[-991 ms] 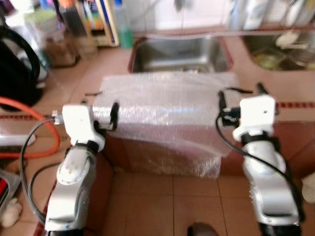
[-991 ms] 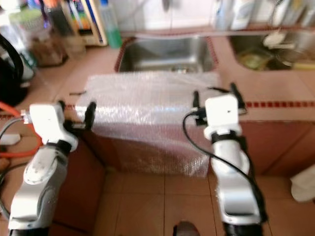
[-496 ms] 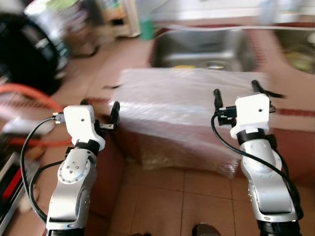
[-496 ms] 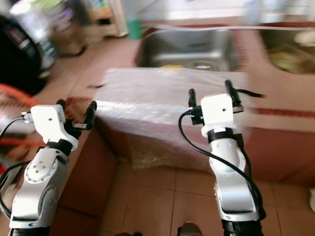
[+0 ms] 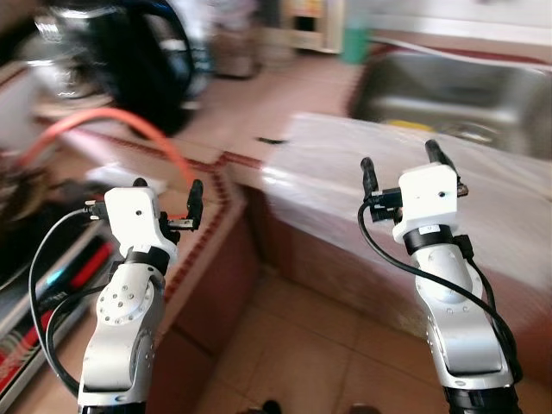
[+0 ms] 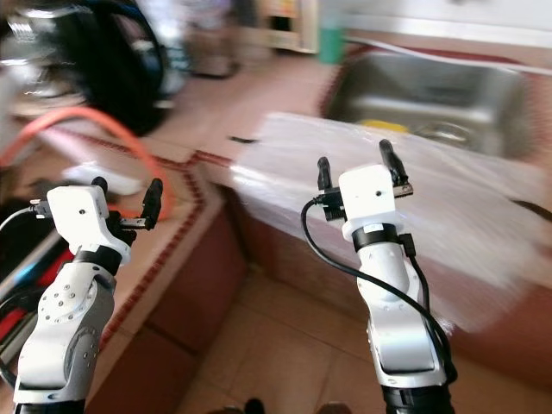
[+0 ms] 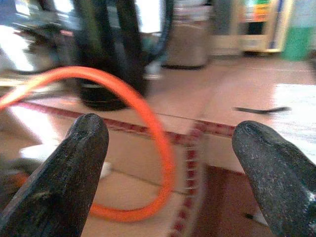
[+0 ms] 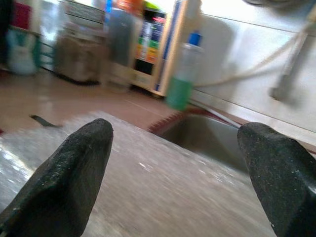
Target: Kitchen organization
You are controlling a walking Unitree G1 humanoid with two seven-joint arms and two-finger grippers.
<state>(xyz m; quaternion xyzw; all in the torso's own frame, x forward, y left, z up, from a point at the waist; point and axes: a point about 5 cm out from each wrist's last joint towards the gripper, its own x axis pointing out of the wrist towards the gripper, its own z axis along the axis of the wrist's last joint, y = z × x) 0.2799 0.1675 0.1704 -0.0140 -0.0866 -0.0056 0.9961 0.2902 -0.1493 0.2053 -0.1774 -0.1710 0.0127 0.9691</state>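
Hovering over the terracotta-tiled surface (image 5: 250, 103), left tool (image 5: 166, 197) spread wide, holding nothing; matte black rounded fingers (image 7: 64, 173). Right tool (image 5: 401, 166) likewise wide and empty, above a crinkled sheet of clear bubble wrap (image 5: 345, 164) draped over the surface edge. Beyond the wrap, a steel sink (image 5: 457, 82). Looped orange hose (image 5: 112, 125) lies near the left tool, before a glossy black kettle (image 5: 147, 60). Frames blurred.

Clear bubble wrap (image 5: 483, 185) draped over counter edge, beside sink (image 5: 466, 86)
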